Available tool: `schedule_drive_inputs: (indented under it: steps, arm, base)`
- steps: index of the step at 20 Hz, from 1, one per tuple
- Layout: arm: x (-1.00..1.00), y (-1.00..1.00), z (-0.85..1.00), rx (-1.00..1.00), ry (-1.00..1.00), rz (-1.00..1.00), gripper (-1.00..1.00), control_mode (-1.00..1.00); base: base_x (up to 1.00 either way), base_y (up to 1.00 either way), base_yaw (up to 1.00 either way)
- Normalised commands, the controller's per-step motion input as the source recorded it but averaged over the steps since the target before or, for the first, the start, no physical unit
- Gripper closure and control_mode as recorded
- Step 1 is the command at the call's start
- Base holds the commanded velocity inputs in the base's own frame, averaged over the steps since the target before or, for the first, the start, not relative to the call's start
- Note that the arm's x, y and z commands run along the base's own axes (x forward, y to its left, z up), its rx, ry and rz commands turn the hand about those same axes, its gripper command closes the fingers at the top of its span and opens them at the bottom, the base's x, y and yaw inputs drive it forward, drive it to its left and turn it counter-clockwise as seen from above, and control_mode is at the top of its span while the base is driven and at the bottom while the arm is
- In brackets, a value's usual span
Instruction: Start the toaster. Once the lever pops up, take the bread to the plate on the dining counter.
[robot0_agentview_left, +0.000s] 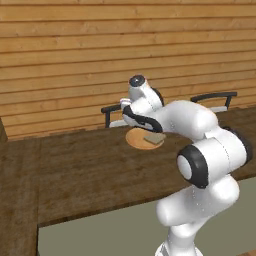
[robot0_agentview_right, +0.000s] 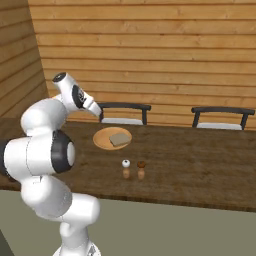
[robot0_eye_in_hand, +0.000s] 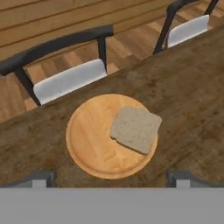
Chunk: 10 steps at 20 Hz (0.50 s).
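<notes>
The bread (robot0_eye_in_hand: 135, 129), a pale grey-tan square slice, lies flat on the right half of the round tan-orange plate (robot0_eye_in_hand: 87, 140). The plate rests on the dark wood dining counter (robot0_eye_in_hand: 192, 87) near its far edge. My gripper (robot0_eye_in_hand: 111, 177) hangs above the plate's near side, open, with nothing between its fingertips (robot0_eye_in_hand: 41, 178). The base views show the same bread (robot0_agentview_left: 155, 138) (robot0_agentview_right: 119, 139) on the plate (robot0_agentview_left: 136, 141) (robot0_agentview_right: 104, 137), with my hand just above and to its left. The toaster and its lever are out of view.
Two dark-framed chairs (robot0_agentview_right: 122, 112) (robot0_agentview_right: 220, 117) with pale seats stand behind the counter (robot0_agentview_right: 200, 165). A pair of small shakers (robot0_agentview_right: 126, 169) (robot0_agentview_right: 141, 170) stands on the counter in front of the plate. A wood-plank wall (robot0_agentview_left: 100, 45) runs behind.
</notes>
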Motion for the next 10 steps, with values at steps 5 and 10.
schedule_drive_inputs:
  steps: [5, 10]
  arm:
    - [-1.0, -0.55, 0.55, 0.5, -0.15, 0.0, -1.0, -1.0]
    - [-1.0, -0.38, 0.33, 0.35, -0.11, 0.0, -1.0, -1.0]
  base:
    - [0.0, 0.0, 0.0]
    - [0.0, 0.0, 0.0]
